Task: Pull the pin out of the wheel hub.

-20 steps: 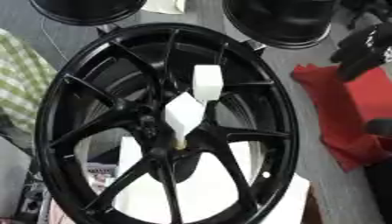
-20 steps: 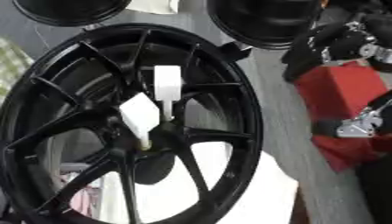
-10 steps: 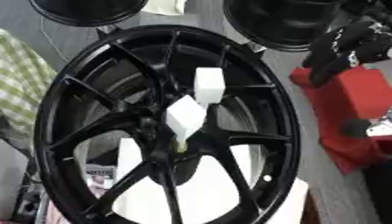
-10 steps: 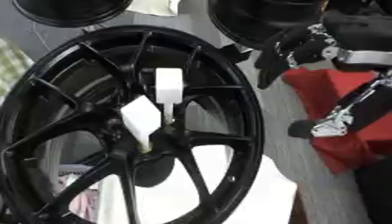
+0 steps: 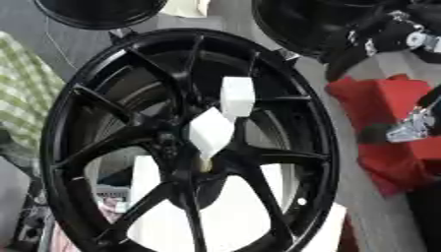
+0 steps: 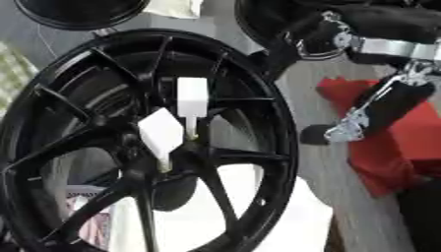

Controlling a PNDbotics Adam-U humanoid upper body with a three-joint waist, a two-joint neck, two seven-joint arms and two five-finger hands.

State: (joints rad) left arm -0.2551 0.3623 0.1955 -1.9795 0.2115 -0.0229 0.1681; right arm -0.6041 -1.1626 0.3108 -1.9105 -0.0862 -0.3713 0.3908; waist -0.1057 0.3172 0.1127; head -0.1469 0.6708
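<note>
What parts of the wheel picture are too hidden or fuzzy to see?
- Right hand: cut off by the right edge in both eye views, but its fingers can be seen open.
- Wheel: its bottom is cut off by the lower edge.
- White pins: where they enter the hub is hidden in dark spokes.
- Left hand: outside both views.

Grey floor (image 6: 314, 162), black wheel (image 5: 314, 147) lying flat on a white support, red cloth (image 5: 388, 147) to its right, green checked cloth (image 5: 26, 103) at left, two more black wheels (image 5: 99, 12) beyond.

Even light, prob. motion blur.
</note>
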